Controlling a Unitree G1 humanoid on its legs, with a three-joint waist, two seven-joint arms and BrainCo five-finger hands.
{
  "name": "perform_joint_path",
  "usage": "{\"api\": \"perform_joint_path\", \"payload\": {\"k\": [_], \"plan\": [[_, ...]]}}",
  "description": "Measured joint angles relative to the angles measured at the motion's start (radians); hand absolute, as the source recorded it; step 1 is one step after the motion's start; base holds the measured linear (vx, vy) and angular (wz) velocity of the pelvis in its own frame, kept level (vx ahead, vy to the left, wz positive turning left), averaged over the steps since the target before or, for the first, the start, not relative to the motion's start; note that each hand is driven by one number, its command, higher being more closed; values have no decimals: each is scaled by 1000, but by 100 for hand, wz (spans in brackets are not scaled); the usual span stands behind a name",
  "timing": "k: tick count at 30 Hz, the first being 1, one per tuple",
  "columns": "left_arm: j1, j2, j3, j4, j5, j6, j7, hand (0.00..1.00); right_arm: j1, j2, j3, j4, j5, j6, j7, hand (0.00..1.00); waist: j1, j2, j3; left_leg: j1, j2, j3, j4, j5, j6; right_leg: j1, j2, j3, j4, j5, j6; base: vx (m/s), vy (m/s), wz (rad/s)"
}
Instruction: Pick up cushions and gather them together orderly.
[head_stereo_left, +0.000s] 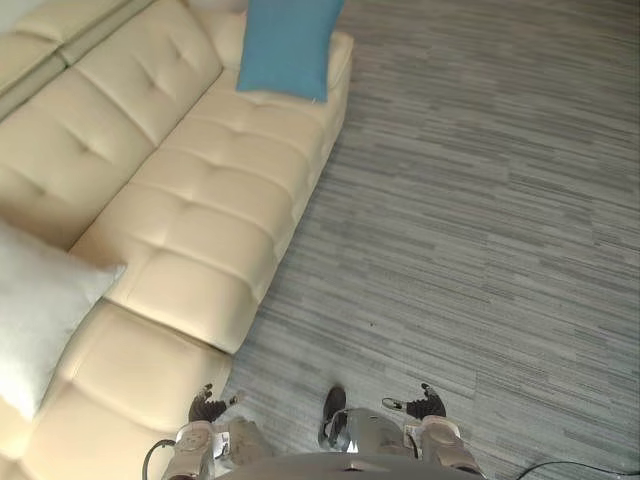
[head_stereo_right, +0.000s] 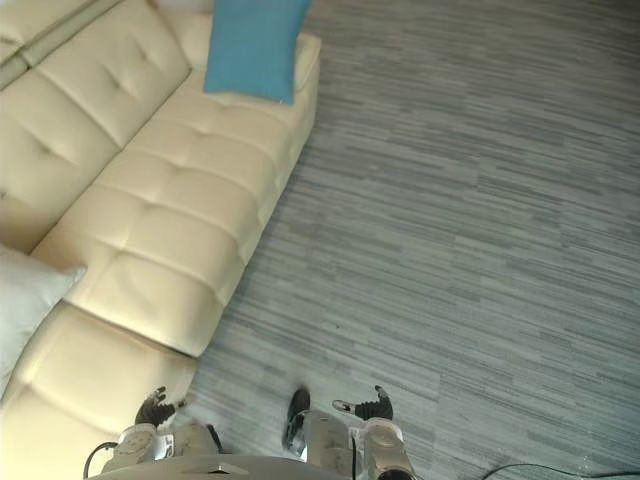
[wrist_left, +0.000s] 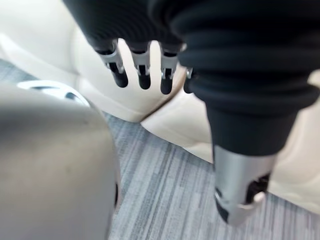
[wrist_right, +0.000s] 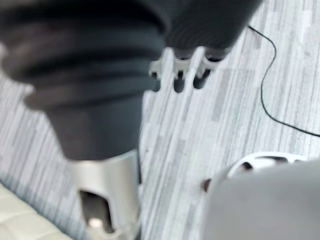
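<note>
Looking down, starting at the left: white cushion (head_stereo_left: 40, 310) lying on the near end of a cream sofa (head_stereo_left: 200, 200), one corner pointing toward the next seat. Hanging low just beside the sofa's near front corner, left hand (head_stereo_left: 207, 406), fingers (wrist_left: 142, 75) straight and loose, spread a little, holding nothing, clear of the upholstery. Propped at the sofa's far end, blue cushion (head_stereo_left: 288, 45), well apart from the white one, tufted seats between the two. Low over grey striped carpet (head_stereo_left: 480, 200), right hand (head_stereo_left: 427, 403), fingers (wrist_right: 179, 75) relaxed, gripping nothing. Carpet stretching away along the sofa's right side.
</note>
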Motion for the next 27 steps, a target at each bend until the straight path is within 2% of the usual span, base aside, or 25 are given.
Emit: {"api": "perform_joint_path", "payload": {"k": [1, 3, 4, 5, 6, 7, 8, 9, 10, 11, 12, 13, 14, 16, 17, 18, 19, 20, 22, 23, 24, 25, 26, 27], "plan": [[0, 0, -1, -3, -2, -1, 0, 0, -4, 4, 1, -4, 0, 1, -1, 0, 5, 3, 3, -51, -52, -39, 8, -37, -14, 14, 6, 41, -1, -11, -8, 244, 27, -86], [0, -1, 1, -27, -2, -3, 1, 0, -2, 3, 0, -1, 1, 3, -2, 0, 21, 0, 6, -105, -112, -56, -59, -61, -10, 24, 10, 91, -14, -13, -7, 218, 52, -80], [0, -1, 1, -41, -2, -3, 2, 0, -4, 3, 0, 5, 1, 5, -4, 0, 33, -3, 8, -134, -142, -57, -136, -62, -8, 27, 10, 121, -19, -16, -5, 288, 103, -98], [0, -1, 1, -49, -1, -3, 2, 0, -3, 3, -2, 5, 1, 6, -14, 0, 45, -1, 15, -169, -183, -67, -308, -49, -20, 43, 9, 158, -35, -21, -5, 243, 88, -79], [0, -2, 1, -51, 0, -3, 2, 0, -3, 2, -4, 5, 1, 6, -15, 0, 46, 0, 17, -175, -197, -79, -382, -32, -24, 53, 9, 168, -44, -21, -4, 354, 138, -76], [5, -1, 1, -58, 2, -2, 2, 0, -2, 2, -6, 8, 3, 6, -20, 0, 55, 1, 17, -168, -225, -101, -606, 37, -52, 77, 10, 192, -72, -28, 8, 265, 111, -55], [11, -1, 1, -59, 2, -2, 2, 0, -3, 0, -11, 9, 10, 6, -20, 0, 60, 4, 14, -156, -228, -112, -699, 68, -63, 86, 13, 199, -85, -33, 17, 420, 194, -81], [19, 3, 3, -56, 3, -2, 2, 0, -3, 3, -12, 12, 21, 6, -20, 0, 71, 0, 10, -155, -230, -123, -756, 138, -60, 102, 16, 228, -95, -45, 36, 319, 156, -80], [25, 6, 7, -42, 9, 0, 3, 0, -3, 7, -12, 12, 20, 6, -20, 0, 75, -2, -4, -157, -241, -138, -751, 198, -36, 110, 11, 260, -90, -67, 47, 551, 273, -82], [36, 15, 22, -29, 20, 1, 3, 0, 9, 15, -13, 13, 20, 5, -20, 0, 70, -27, -26, -162, -269, -139, -708, 219, -1, 94, -16, 283, -45, -118, 77, 500, 237, -57], [41, 21, 22, -24, 23, 1, 3, 0, 17, 20, -16, 14, 20, 5, -20, 0, 70, -42, -32, -159, -281, -132, -691, 217, 7, 91, -31, 291, -12, -142, 99, 520, 234, -36], [41, 32, 23, -15, 23, 2, 3, 0, 22, 28, -23, 14, 20, 5, -19, 0, 70, -61, -35, -151, -296, -117, -677, 195, 32, 87, -51, 300, 29, -163, 120, 541, 174, -35], [39, 53, 21, 18, 26, 10, 5, 0, 28, 49, -42, 21, 19, 6, -18, 0, 64, -99, -37, -106, -328, -76, -617, 113, 57, -5, -104, 308, 334, -180, 241, 545, 160, -27], [45, 55, 17, 21, 27, 13, 5, 0, 29, 54, -42, 19, 19, 6, -16, 0, 52, -98, -37, -71, -335, -65, -584, 67, 75, -45, -125, 306, 488, -126, 298, 480, 134, -17], [52, 57, 7, 18, 28, 15, 8, 0, 24, 51, -42, 11, 19, 3, -16, 0, 44, -94, -32, 2, -338, -56, -562, 3, 89, -98, -160, 272, 685, -65, 277, 628, 143, -21], [53, 55, -8, 16, 28, 20, 15, 0, 18, 45, -42, 6, 18, 0, -16, 0, 37, -84, -25, 74, -338, -57, -569, -36, 93, -128, -191, 205, 789, -78, 202, 618, 123, -26], [55, 54, -19, 10, 27, 22, 18, 0, 15, 41, -42, 4, 18, -3, -16, 0, 33, -66, -18, 126, -334, -59, -587, -63, 89, -155, -206, 156, 820, -100, 158, 506, 80, -17], [56, 53, -21, 2, 27, 22, 22, 0, 14, 41, -42, -3, 19, -4, -16, 0, 30, -66, -17, 165, -332, -61, -604, -80, 87, -179, -209, 129, 810, -115, 142, 386, 17, -5], [44, 55, -21, -3, 25, 22, 24, 0, 9, 47, -42, -42, 19, -6, -16, 0, 4, -70, -16, 243, -328, -87, -640, -126, 76, -260, -208, 67, 678, -138, 146, 560, -41, 24], [27, 50, -23, -2, 24, 22, 24, 0, 5, 44, -42, -51, 19, -8, -16, 0, -3, -69, -13, 272, -321, -91, -660, -139, 69, -291, -201, 54, 580, -135, 143, 656, -104, 35], [17, 38, -23, -1, 25, 22, 24, 0, -5, 38, -43, -54, 20, -12, -15, 0, -6, -60, -2, 321, -309, -98, -699, -145, 58, -312, -182, 46, 394, -102, 146, 587, -118, 35], [11, 33, -30, 0, 28, 22, 24, 0, -12, 36, -43, -53, 19, -13, -15, 0, -14, -56, 2, 361, -300, -112, -740, -146, 50, -312, -168, 51, 200, -35, 158, 516, -113, 49], [5, 33, -35, 2, 29, 21, 23, 0, -12, 36, -44, -48, 20, -13, -15, 0, -24, -63, 6, 401, -302, -135, -788, -142, 43, -300, -164, 66, 12, 50, 169, 730, -210, 82], [-2, 29, -40, 23, 36, 22, 23, 0, -19, 30, -51, -32, 19, -13, -16, 0, -39, -70, 11, 464, -295, -183, -842, -136, 31, -283, -163, 93, -68, 237, 173, 868, -275, 87]]}}
